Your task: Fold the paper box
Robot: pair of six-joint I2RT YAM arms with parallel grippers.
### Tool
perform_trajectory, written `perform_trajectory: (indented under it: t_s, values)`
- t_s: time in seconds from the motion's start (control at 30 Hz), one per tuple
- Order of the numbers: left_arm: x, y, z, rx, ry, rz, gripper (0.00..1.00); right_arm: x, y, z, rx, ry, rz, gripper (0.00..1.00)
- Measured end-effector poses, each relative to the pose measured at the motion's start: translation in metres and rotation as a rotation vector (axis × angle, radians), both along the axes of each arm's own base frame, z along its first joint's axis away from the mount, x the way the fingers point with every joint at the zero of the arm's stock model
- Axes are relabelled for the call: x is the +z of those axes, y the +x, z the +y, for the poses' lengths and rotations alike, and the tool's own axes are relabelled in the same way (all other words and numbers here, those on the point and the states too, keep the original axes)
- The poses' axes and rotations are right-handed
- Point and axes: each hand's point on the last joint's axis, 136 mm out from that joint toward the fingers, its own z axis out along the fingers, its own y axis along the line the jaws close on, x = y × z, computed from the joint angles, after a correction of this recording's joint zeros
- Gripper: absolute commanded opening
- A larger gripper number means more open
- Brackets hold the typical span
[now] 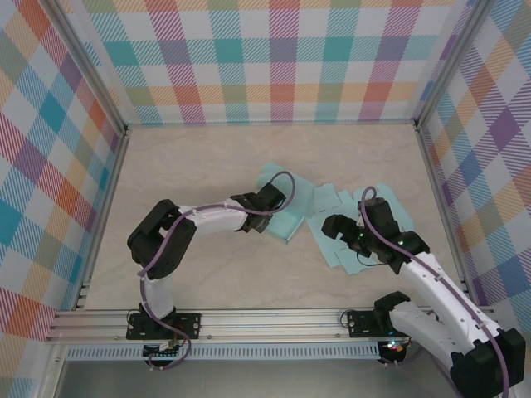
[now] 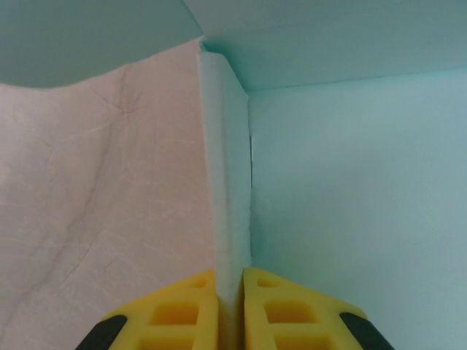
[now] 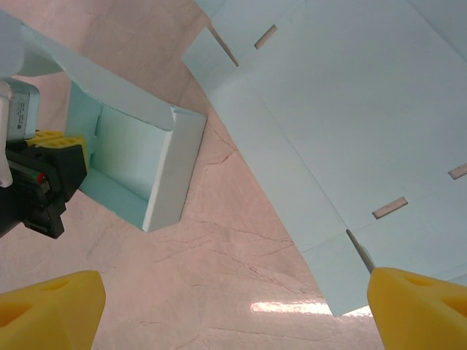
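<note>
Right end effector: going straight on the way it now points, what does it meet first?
The right end effector would probably meet the bare table, in the gap between the flat paper sheet and the half-folded box. Depth is unclear, so the sheet's edge could come first.

My left hand (image 2: 230,310), btm center of frame, pinches a thin upright wall of the paper box (image 2: 357,204). Teal panels at right & top, counter (image 2: 95,211) at left.
</note>
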Motion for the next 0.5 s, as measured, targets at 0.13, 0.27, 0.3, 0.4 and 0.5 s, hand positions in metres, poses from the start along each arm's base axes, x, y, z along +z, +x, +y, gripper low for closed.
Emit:
perform_trajectory:
  t_s: [0.13, 0.27, 0.3, 0.4, 0.5]
  values:
    - [-0.002, 0.002, 0.0, 0.03, 0.057, -0.02, 0.09, 0.0, -0.001, 0.002, 0.009, -0.001, 0.001, 0.93]
    - [-0.001, 0.006, 0.002, 0.072, 0.115, -0.041, 0.08, 0.0, -0.001, 0.003, 0.011, -0.001, 0.0, 0.93]
    - [-0.001, 0.006, 0.003, 0.086, 0.126, -0.047, 0.08, -0.001, -0.001, 0.003, 0.01, -0.001, 0.001, 0.93]
    - [0.001, 0.005, 0.01, 0.139, 0.149, -0.064, 0.07, -0.001, -0.001, 0.003, 0.01, -0.002, 0.002, 0.93]
    - [0.002, 0.002, 0.02, 0.204, 0.155, -0.074, 0.08, -0.003, 0.0, 0.003, 0.01, -0.005, 0.009, 0.94]
